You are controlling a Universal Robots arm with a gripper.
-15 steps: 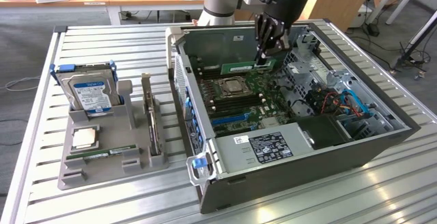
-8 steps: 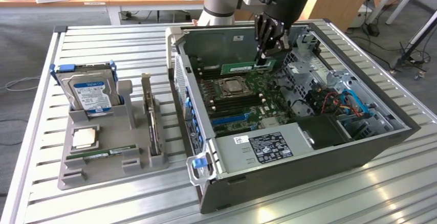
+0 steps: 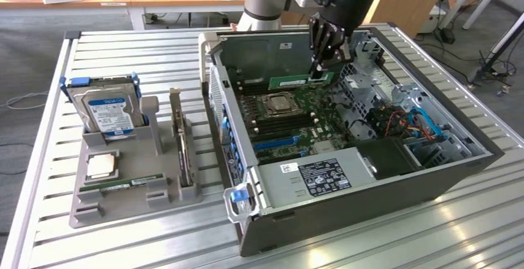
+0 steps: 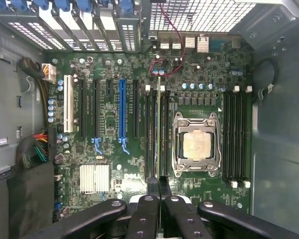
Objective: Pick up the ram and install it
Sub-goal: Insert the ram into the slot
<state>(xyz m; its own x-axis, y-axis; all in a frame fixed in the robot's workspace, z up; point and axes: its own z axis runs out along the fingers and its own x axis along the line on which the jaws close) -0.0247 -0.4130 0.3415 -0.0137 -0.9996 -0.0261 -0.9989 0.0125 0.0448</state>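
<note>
One long, thin green circuit-board ram stick [image 3: 291,83] is pinched in the black claw [image 3: 318,75], upper middle of the exterior view, above the motherboard's black memory slots [image 4: 149,134]. The install step looks to be in hand. Seating it likely calls for lining its edge up squarely with a slot.

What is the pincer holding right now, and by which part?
The ram, clamped by the pincer across its flat faces, near the end toward the exterior view's right.
</note>
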